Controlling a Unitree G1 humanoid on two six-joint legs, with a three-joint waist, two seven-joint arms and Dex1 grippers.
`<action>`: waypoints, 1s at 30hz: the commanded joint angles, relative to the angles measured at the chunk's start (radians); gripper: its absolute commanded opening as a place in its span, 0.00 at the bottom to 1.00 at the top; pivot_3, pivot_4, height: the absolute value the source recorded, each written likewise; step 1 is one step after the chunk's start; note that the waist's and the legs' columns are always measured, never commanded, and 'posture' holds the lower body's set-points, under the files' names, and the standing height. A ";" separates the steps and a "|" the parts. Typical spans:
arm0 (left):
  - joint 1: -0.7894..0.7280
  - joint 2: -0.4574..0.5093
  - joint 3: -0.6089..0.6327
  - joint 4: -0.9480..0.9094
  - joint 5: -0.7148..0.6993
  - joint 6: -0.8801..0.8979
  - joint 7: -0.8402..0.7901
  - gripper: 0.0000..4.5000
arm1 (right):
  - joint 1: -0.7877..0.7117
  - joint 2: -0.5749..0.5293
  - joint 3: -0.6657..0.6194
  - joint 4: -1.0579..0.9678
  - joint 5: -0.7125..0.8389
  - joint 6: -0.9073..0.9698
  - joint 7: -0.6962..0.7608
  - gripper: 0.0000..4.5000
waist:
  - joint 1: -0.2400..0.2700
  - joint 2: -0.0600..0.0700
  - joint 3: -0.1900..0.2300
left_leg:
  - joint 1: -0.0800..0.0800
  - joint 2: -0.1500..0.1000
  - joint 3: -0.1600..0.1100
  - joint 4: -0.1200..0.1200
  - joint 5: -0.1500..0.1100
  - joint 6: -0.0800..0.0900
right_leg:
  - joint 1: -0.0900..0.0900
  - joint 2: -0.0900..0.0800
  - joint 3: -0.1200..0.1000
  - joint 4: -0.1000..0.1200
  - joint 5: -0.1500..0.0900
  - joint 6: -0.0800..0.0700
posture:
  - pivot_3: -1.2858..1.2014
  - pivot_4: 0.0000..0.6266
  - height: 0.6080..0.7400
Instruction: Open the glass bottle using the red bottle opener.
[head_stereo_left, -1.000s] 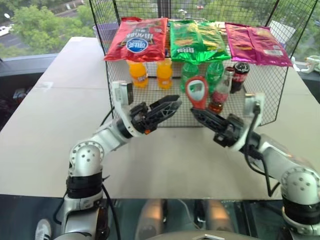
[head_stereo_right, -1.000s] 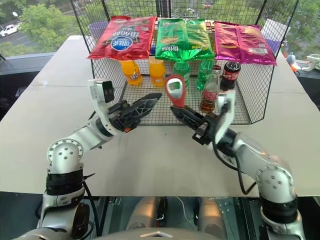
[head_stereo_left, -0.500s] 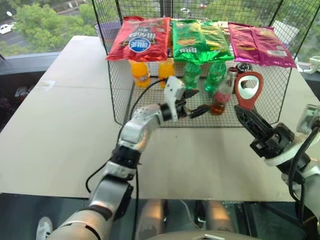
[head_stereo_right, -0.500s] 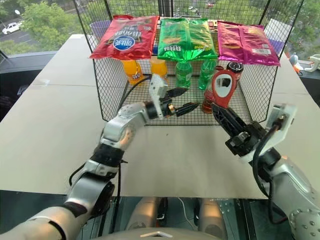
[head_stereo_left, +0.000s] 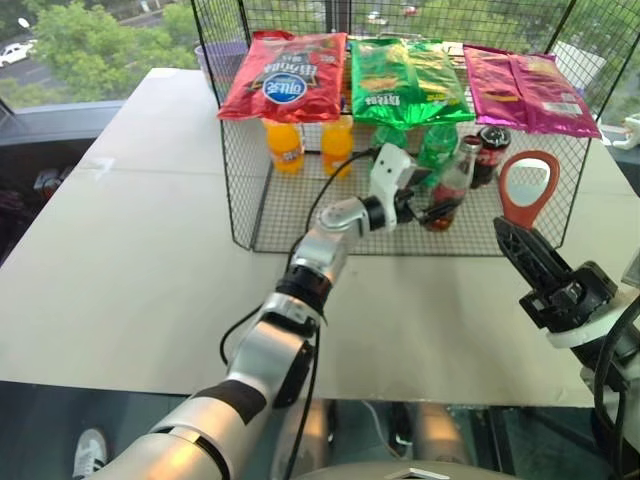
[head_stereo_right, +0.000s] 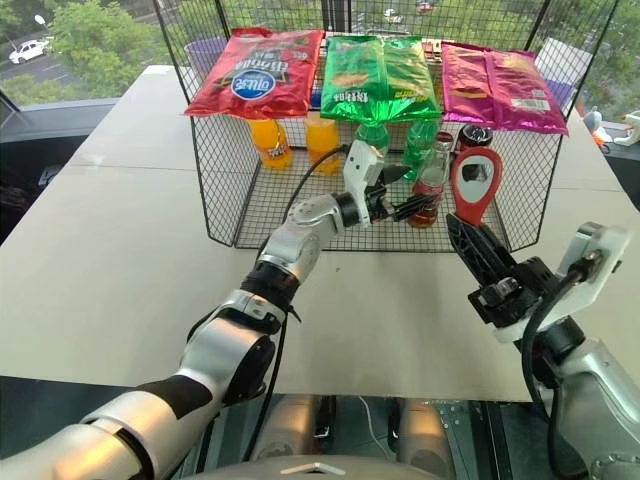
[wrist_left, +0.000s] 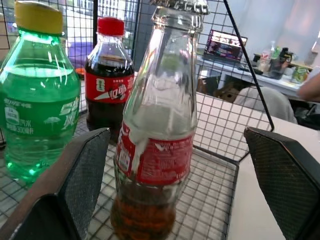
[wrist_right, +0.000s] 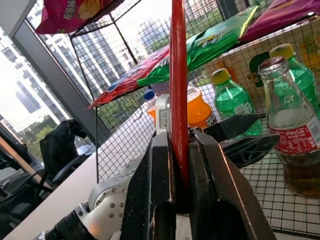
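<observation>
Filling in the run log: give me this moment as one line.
left gripper: open, astride glass bottle, not gripping | right gripper: shut on red bottle opener, upright | cap: on

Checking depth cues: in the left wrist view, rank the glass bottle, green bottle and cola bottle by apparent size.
1. glass bottle, though it stands nearest the camera
2. green bottle
3. cola bottle, farthest back and partly hidden

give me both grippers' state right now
Left gripper: open, jaws either side of the glass bottle, not closed on it.
Right gripper: shut on the red opener, held upright.
</observation>
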 joint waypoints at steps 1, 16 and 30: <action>-0.038 -0.010 0.055 0.017 -0.026 -0.014 -0.027 0.98 | 0.013 -0.018 0.002 -0.041 -0.014 -0.054 0.006 0.00 | 0.000 0.000 0.000 | 0.000 0.000 0.000 0.000 0.000 0.000 | 0.000 0.000 0.000 0.000 0.000 0.000 | 0.52 0.24 1.00; -0.121 -0.025 0.092 0.178 0.022 -0.118 -0.115 0.98 | 0.052 -0.051 0.068 -0.041 -0.084 -0.138 0.011 0.00 | 0.001 0.000 0.000 | -0.001 -0.001 0.001 0.004 -0.002 0.003 | 0.001 -0.001 0.000 0.000 0.003 0.004 | 0.52 0.24 1.00; -0.207 -0.100 0.109 0.325 0.090 -0.195 -0.050 0.98 | 0.061 -0.081 0.109 -0.041 -0.118 -0.198 -0.011 0.00 | 0.002 -0.001 0.000 | -0.001 -0.001 0.000 0.004 -0.002 0.003 | 0.001 -0.001 0.000 0.000 0.003 0.005 | 0.52 0.24 1.00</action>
